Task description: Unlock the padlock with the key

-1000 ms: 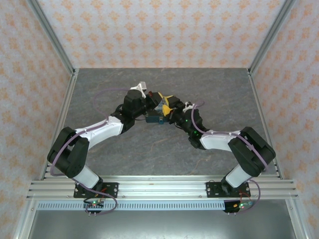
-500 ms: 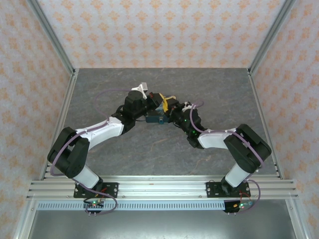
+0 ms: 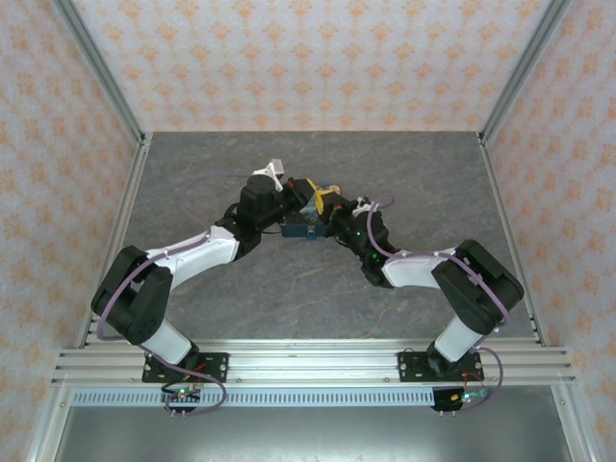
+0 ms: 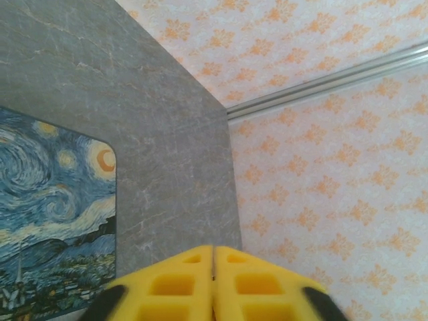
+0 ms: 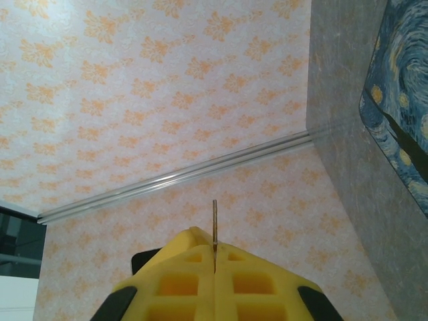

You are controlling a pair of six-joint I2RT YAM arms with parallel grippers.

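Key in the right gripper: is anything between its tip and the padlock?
Nothing visible does. The key stands free above the shut right gripper, with bare wall beyond it. The blue painted block lies off to its right, and the left gripper is beside that block too. The keyhole cannot be made out.

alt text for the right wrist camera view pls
The yellow right hand is shut on a thin metal key seen edge-on, its tip pointing at orange-patterned wallpaper crossed by a metal rail. Along the right edge are the grey table and a blue swirl-painted object.
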